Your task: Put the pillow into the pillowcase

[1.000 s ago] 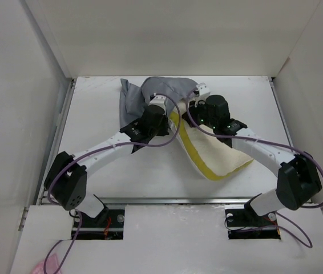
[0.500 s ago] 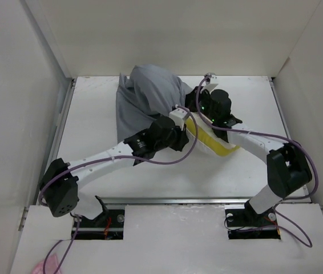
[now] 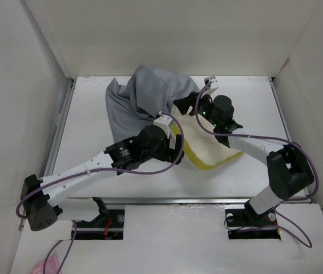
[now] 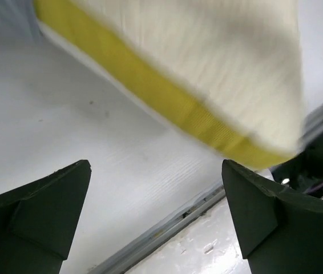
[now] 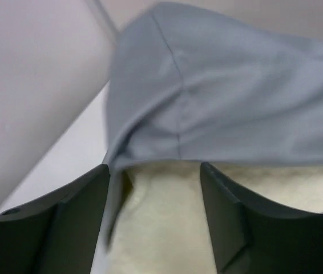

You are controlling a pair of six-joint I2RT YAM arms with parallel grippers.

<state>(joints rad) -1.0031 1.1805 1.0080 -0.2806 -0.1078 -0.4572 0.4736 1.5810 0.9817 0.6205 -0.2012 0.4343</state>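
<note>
Pillow (image 3: 210, 149): laid right of the table (image 3: 87, 125) centre, far end covered.
Pillowcase (image 3: 144, 94): bunched by the far edge.
Left arm (image 3: 93, 165): stretched from the near-left corner toward the centre.
Left claw (image 4: 156, 171): held wide, nothing gripped.
Right claw (image 5: 153, 180): spread, the grey hem seen across its gap.

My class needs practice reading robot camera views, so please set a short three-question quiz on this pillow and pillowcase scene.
1. True or false: the pillow lies wholly inside the pillowcase.
2. Choose one: between its fingers, the left gripper holds A) grey fabric, B) the pillow's edge, C) nothing.
3. Fill in: the band along the pillow's edge is coloured ____.
Key: 1 false, since part of the pillow sticks out of the pillowcase; 2 C; 3 yellow.
</note>
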